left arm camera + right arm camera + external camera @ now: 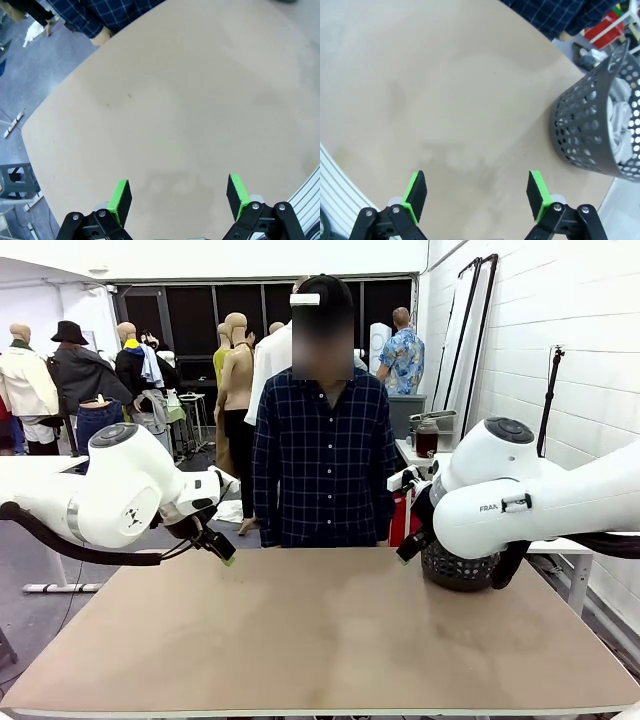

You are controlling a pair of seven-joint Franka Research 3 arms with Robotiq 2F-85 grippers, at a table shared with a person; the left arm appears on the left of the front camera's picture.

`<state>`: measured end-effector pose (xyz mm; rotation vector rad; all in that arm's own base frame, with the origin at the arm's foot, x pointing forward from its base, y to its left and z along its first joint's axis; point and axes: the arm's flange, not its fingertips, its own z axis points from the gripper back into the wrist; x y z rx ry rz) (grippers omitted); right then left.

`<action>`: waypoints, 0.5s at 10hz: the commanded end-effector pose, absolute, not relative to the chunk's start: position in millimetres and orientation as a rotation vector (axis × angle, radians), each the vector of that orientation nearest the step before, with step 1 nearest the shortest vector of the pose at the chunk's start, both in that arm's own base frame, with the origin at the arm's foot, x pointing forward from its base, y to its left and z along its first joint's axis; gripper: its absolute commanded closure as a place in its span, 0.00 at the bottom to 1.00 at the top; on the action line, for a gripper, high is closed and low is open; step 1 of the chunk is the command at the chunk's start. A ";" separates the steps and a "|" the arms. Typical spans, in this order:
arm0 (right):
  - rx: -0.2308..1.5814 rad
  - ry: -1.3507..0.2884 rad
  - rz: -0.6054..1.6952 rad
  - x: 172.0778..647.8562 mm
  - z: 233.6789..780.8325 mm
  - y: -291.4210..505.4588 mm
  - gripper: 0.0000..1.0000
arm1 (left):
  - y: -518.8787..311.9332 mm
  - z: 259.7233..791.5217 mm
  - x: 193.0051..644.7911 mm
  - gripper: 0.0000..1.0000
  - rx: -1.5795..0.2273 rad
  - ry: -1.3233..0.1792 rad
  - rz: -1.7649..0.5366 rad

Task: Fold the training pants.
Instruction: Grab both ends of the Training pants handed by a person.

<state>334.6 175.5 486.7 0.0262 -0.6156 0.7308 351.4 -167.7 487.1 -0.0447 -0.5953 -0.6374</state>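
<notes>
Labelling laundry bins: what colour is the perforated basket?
Dark grey basket, clearest in the right wrist view.

front: faces person (pixel 322 460) across table (pixel 320 640) | wrists: close above same table

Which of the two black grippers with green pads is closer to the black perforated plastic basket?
The right gripper: the black perforated basket stands just beside it, while the left gripper hangs over the opposite side of the table.

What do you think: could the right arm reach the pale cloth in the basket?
Probably yes. The right gripper, jaws open, hangs beside the basket with nothing between; the basket's top is open and the cloth shows inside. It would need to reach in from above.
</notes>
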 end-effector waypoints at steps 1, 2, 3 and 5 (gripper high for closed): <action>0.031 -0.639 0.732 310.5 493.9 170.8 0.00 | -173.0 502.5 339.4 0.00 -0.070 -0.598 -0.611; 0.023 -0.656 0.732 305.2 500.7 171.6 0.00 | -175.2 512.0 333.2 0.00 -0.065 -0.595 -0.618; 0.012 -0.682 0.735 302.1 507.5 172.7 0.00 | -177.0 521.4 328.9 0.00 -0.070 -0.599 -0.625; -0.007 -0.712 0.738 295.6 520.4 175.2 0.00 | -181.1 532.8 321.8 0.00 -0.052 -0.606 -0.638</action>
